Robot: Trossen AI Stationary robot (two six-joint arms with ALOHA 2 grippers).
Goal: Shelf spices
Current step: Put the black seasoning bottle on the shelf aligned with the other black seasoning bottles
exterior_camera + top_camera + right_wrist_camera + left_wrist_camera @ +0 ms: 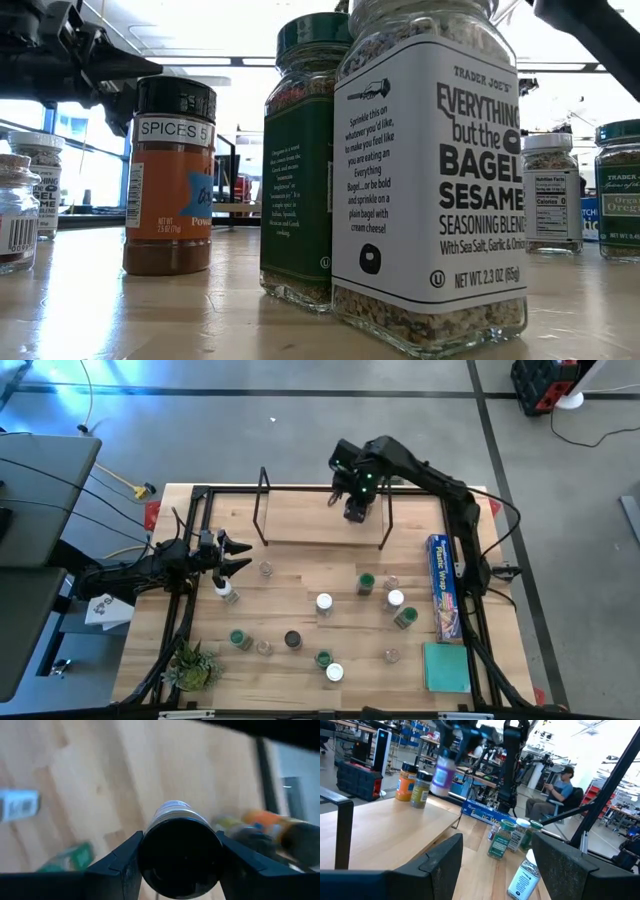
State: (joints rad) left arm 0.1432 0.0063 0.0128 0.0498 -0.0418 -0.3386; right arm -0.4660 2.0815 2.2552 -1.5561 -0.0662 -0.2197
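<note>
Front jar — "Everything but the Bagel Sesame".

Right gripper over the shelf, perhaps holding a jar.

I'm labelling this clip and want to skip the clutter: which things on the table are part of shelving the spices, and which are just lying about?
Part of the job:
- shelf
- black-lidded jar held in the right gripper over the shelf
- loose spice jars, e.g. white-lidded jar, green-lidded jar
- left gripper, open

Lying about:
- blue plastic-wrap box
- small green plant
- green pad
</note>
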